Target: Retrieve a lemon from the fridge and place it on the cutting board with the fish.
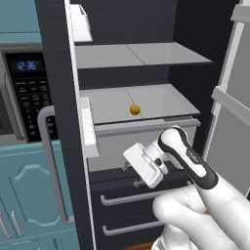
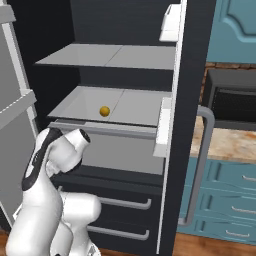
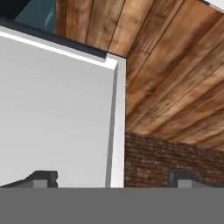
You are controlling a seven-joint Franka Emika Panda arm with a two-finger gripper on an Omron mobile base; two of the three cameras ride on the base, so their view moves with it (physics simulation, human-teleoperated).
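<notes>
Left base view: the tall black-charcoal French-door fridge [image 1: 146, 73] stands with both doors swung open, grey shelves exposed. The small round yellow lemon [image 1: 135, 110] sits alone on the lower grey shelf [image 1: 161, 100], near its middle, well apart from the shelf walls. An upper grey shelf [image 1: 141, 53] lies above it; its top surface is plainly visible. Below are two dark drawers with horizontal grey bar handles [image 1: 132, 197], partly covered by the white arm. The white hand of the arm [image 1: 144, 166] hangs in front of the drawer zone, below the lemon's shelf and not touching it; the fingers themselves are hard to make out here. At left, a black microwave with a lit clock panel [image 1: 27, 85] is cut off by the frame edge and the door.

Right base view: lemon [image 2: 104, 111] on the same shelf, left of centre. The right door's grey vertical bar handle [image 2: 200, 165] overlaps teal cabinets [image 2: 225, 175]. The hand is hidden behind the arm's white link.

Hand view: two dark fingertips [image 3: 43, 178] stand wide apart, released, nothing between them. Beyond them are a pale grey panel [image 3: 57, 109], a wood plank floor [image 3: 175, 78] and a strip of red brick [image 3: 166, 162]; the view is rolled, so orientation is unclear.
</notes>
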